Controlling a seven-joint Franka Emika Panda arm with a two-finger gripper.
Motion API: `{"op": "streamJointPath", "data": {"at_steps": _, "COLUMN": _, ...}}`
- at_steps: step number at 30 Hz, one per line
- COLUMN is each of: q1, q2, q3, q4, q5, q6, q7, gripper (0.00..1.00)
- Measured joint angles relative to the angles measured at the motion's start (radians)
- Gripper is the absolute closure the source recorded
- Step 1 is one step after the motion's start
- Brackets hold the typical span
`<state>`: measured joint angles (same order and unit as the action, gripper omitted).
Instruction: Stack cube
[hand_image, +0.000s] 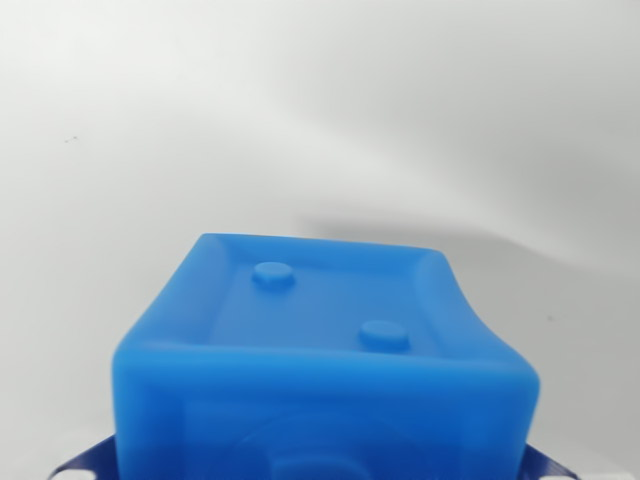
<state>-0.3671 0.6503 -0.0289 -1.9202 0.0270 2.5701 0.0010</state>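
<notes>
we see the blue cube (325, 350) filling the wrist view's lower half above a white surface (300, 120); our gripper's state we cannot tell, no second cube shows, so stacking looks unfinished.

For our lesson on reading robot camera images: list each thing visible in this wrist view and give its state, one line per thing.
blue cube: close under the camera, recessed face with two round studs towards the camera; whether it is lifted cannot be told.
dark blue parts: peeking out at both bottom corners beside the cube; identity unclear.
white surface: bare, carries a soft shadow at the wrist view's right.
gripper: fingers not seen.
</notes>
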Motion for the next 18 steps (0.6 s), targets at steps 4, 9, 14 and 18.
{"op": "streamJointPath", "data": {"at_steps": 4, "q1": 0.000, "q2": -0.027, "q3": 0.000, "q4": -0.008, "q5": 0.000, "q6": -0.018, "q7": 0.000, "gripper": 1.00}}
{"op": "streamJointPath", "data": {"at_steps": 9, "q1": 0.000, "q2": -0.056, "q3": 0.000, "q4": -0.013, "q5": 0.000, "q6": -0.041, "q7": 0.000, "gripper": 1.00}}
{"op": "streamJointPath", "data": {"at_steps": 14, "q1": 0.000, "q2": -0.088, "q3": -0.001, "q4": -0.019, "q5": 0.000, "q6": -0.063, "q7": 0.002, "gripper": 1.00}}
{"op": "streamJointPath", "data": {"at_steps": 18, "q1": 0.008, "q2": -0.095, "q3": -0.001, "q4": -0.028, "q5": 0.000, "q6": -0.064, "q7": 0.019, "gripper": 1.00}}
